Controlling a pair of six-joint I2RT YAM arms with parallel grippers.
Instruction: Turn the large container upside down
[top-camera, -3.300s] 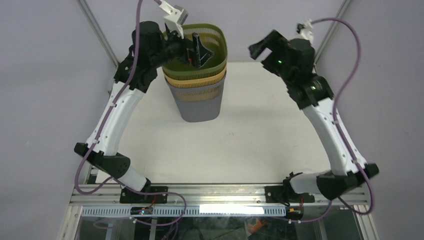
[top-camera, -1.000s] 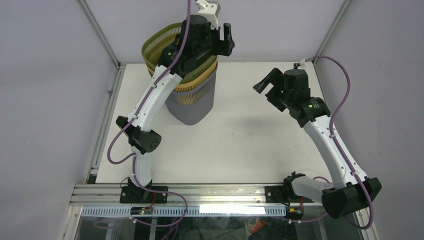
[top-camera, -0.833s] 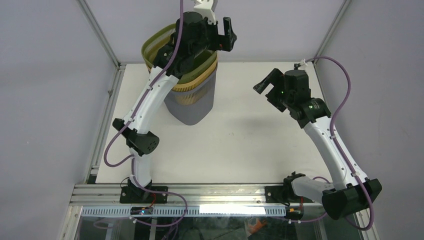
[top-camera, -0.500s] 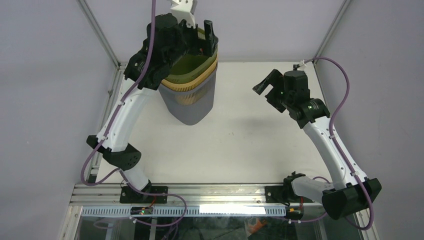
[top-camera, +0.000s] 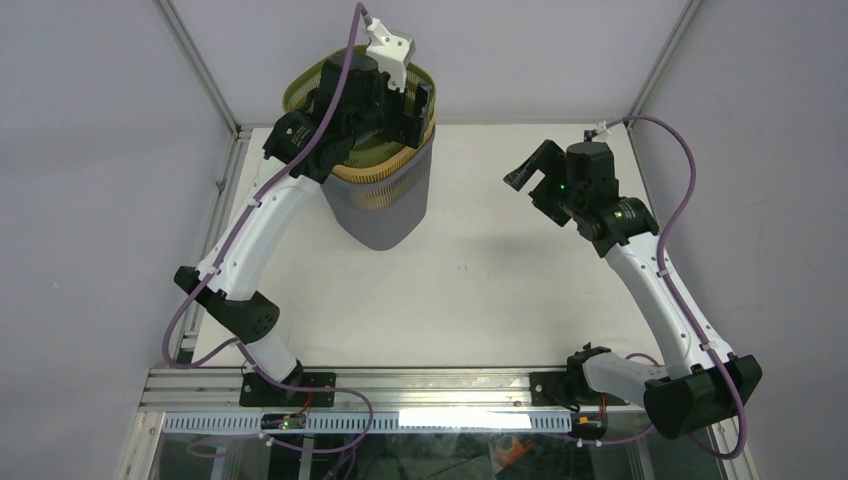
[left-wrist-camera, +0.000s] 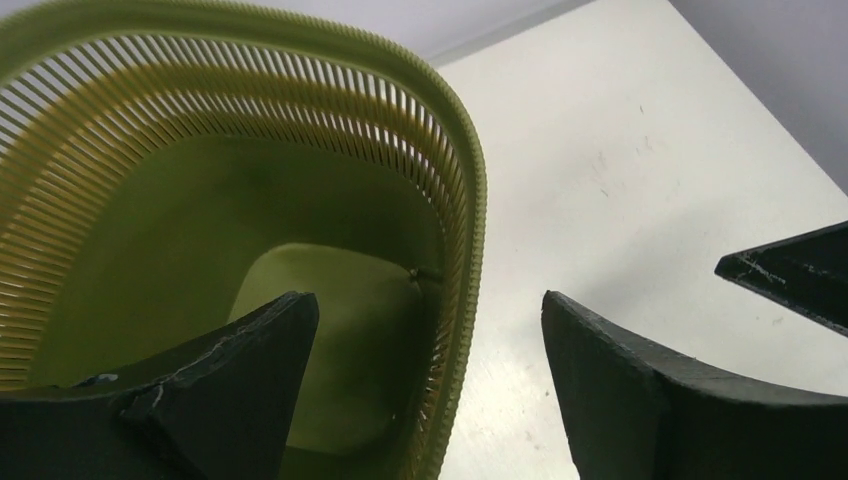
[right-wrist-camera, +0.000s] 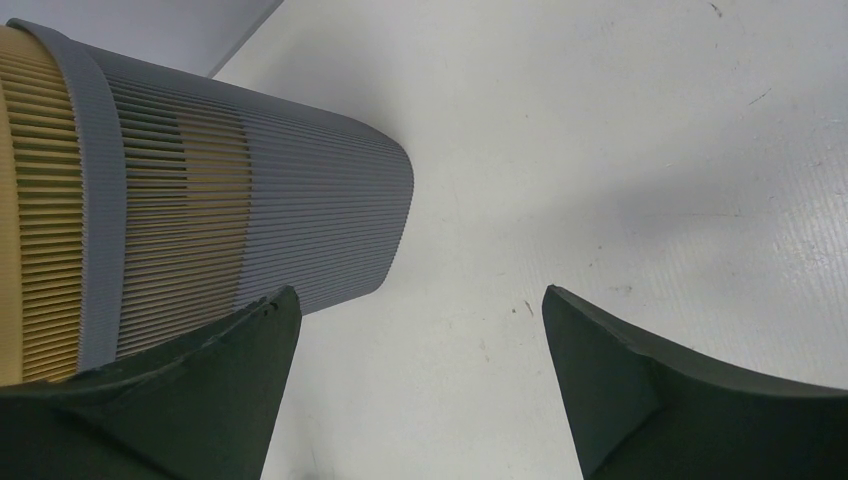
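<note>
Three slatted baskets stand nested upright at the table's back left: a grey outer one (top-camera: 382, 215), a yellow one (top-camera: 388, 178) and a green inner one (top-camera: 300, 90). My left gripper (top-camera: 417, 104) is open above the stack's right rim. In the left wrist view its jaws (left-wrist-camera: 425, 300) straddle the green rim (left-wrist-camera: 470, 230), one finger inside the green basket (left-wrist-camera: 180, 230), one outside, not touching. My right gripper (top-camera: 528, 180) is open and empty over the table, right of the stack. Its view (right-wrist-camera: 415, 295) shows the grey basket (right-wrist-camera: 310, 220) with the yellow one (right-wrist-camera: 40, 200) inside.
The white table (top-camera: 480, 290) stretches in front of and to the right of the stack. Grey walls and metal frame posts (top-camera: 195, 60) close in behind the baskets. A dark part (left-wrist-camera: 790, 280) shows at the right edge of the left wrist view.
My left gripper moved left and down from beyond the stack's right side to over its right rim. The green basket still sits level in the stack. The right arm moved down.
</note>
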